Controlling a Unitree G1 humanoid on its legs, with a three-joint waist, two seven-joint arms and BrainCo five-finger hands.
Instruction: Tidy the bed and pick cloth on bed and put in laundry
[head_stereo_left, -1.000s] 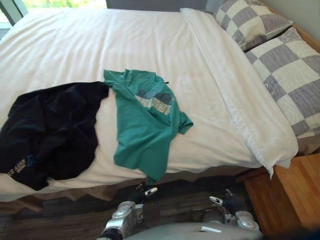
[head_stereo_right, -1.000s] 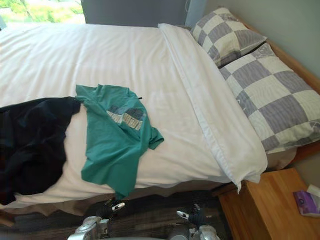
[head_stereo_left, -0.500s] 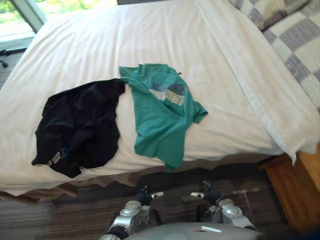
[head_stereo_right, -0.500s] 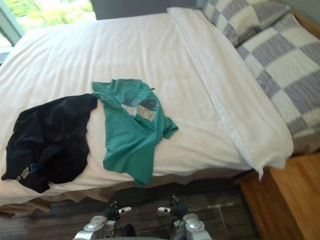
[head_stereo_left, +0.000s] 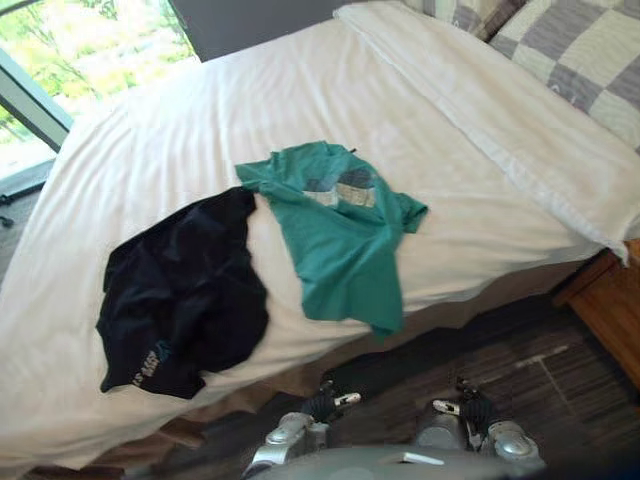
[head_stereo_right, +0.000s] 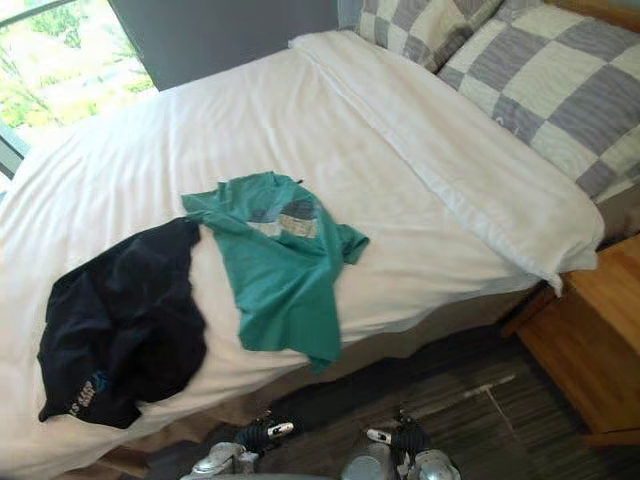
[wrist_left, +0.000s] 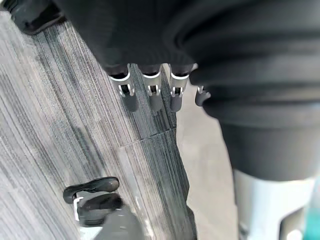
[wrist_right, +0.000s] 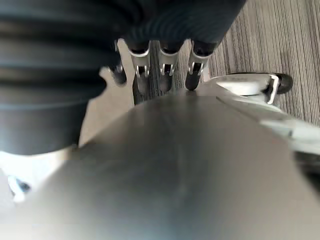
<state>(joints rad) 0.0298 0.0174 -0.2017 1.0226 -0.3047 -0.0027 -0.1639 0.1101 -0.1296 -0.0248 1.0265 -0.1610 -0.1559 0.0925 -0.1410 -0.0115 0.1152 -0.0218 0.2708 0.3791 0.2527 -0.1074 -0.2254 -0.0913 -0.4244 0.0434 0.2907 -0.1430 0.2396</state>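
- Both my hands hang low in front of the bed, above the carpet (head_stereo_left: 530, 360). My left hand (head_stereo_left: 322, 404) has its fingers straight and apart with nothing in them, and my right hand (head_stereo_left: 468, 408) is just as loose and empty.
- The green shirt (head_stereo_left: 345, 235) lies flat near the bed's (head_stereo_left: 300, 90) near edge, its lower hem drooping over the side. The black garment (head_stereo_left: 185, 300) is bunched to its left, touching the shirt at one sleeve.
- Neither piece is picked up yet, so I judge the job is at its start: reach, then grasp.
- If I pinch the shirt flat against the mattress, I could gather the white sheet with it and drag the bedding out of line. The overhanging hem looks like the safer place to take hold.
- Because the two garments touch, lifting the shirt may tug the black one along. It sits close to the edge and could slide to the floor.
- A grasp on only a corner would leave most of the cloth hanging, so it could slip free or trail on the carpet.
- The black garment is crumpled in folds, and I may close on one loose layer and lose the rest.
- The wooden nightstand (head_stereo_right: 580, 330) stands close on my right, so a wide swing of that arm could knock it.
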